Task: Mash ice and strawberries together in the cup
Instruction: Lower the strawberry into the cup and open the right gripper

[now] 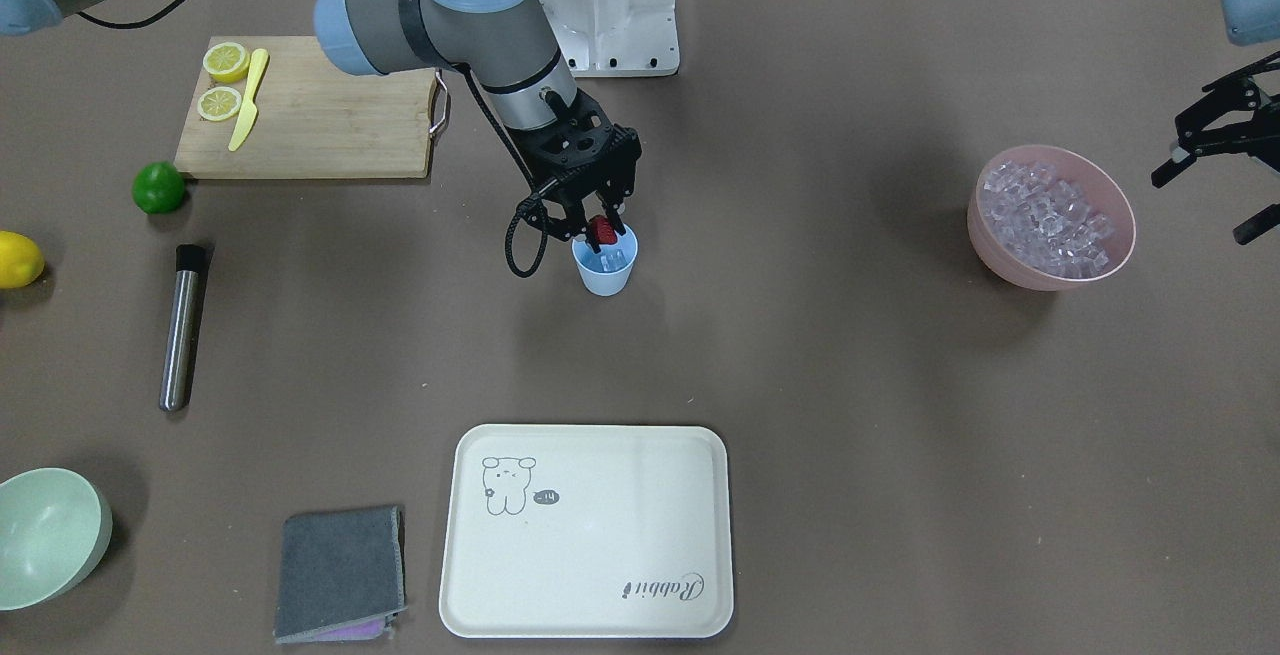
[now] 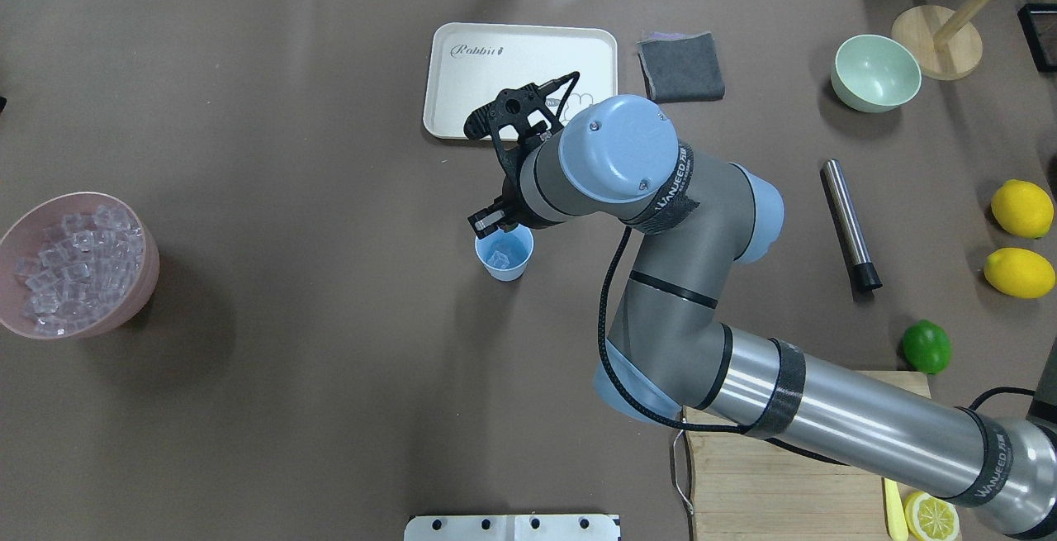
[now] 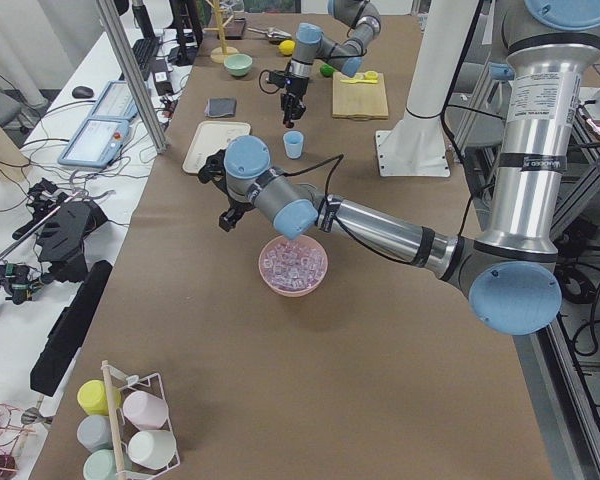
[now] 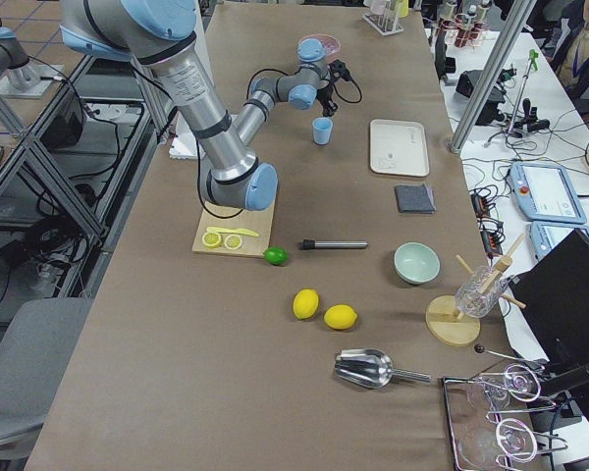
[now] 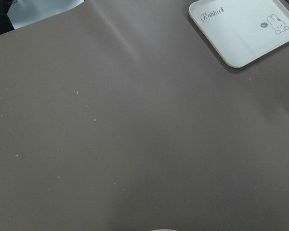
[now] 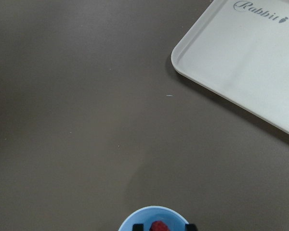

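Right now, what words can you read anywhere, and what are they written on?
"Rabbit", in curly letters: on the white tray.
The dark bubble printed on the tray: something is written in it, but it is too small to read.
The black bands round the right arm: white letters, which look like "WANJEED".
No other words can be read.

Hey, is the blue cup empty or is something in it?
Not empty: ice cubes lie in the upright cup, and the right end effector holds the strawberry at its mouth.
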You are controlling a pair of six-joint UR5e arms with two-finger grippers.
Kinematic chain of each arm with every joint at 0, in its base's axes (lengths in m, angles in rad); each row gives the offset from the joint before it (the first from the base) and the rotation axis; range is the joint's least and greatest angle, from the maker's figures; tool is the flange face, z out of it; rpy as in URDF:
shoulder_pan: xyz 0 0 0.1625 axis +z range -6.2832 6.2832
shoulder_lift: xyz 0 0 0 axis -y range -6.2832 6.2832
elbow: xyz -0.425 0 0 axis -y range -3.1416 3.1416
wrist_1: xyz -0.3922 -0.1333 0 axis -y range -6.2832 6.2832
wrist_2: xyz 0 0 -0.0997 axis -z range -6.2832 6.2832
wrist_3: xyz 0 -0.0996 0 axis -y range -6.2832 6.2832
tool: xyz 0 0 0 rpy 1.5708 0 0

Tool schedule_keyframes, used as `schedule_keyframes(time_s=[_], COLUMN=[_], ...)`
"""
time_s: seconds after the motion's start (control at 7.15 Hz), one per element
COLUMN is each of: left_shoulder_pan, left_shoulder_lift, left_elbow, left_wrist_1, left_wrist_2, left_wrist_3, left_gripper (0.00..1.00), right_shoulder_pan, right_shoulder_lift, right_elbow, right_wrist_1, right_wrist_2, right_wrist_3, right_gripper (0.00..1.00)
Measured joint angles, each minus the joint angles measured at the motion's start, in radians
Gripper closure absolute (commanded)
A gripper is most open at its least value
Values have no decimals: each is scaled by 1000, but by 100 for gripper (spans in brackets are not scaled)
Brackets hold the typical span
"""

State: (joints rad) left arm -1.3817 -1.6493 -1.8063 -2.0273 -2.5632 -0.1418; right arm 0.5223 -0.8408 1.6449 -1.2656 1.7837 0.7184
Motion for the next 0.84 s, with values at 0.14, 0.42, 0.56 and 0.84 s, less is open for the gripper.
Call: schedule_keyframes(time_s=[0.14, 0.42, 0.56, 0.84], left_shoulder_pan=[0, 0, 1, 1], left_shoulder_lift=[6, 10, 10, 9], left_elbow=[1, 6, 9, 12], left_wrist_1=[-10, -27, -28, -30], left_wrist_2=[0, 2, 3, 2], left_wrist_3=[0, 0, -2, -1], left_gripper=[3, 3, 3, 3], right_shoulder_pan=[0, -2, -3, 1], right_shoulder_lift=[-1, -6, -7, -7], right_elbow=[-2, -3, -2, 5], right_wrist_1=[0, 2, 2, 2], right_wrist_2=[-2, -3, -3, -2], right_wrist_3=[0, 0, -1, 0], right_gripper=[55, 6, 2, 1])
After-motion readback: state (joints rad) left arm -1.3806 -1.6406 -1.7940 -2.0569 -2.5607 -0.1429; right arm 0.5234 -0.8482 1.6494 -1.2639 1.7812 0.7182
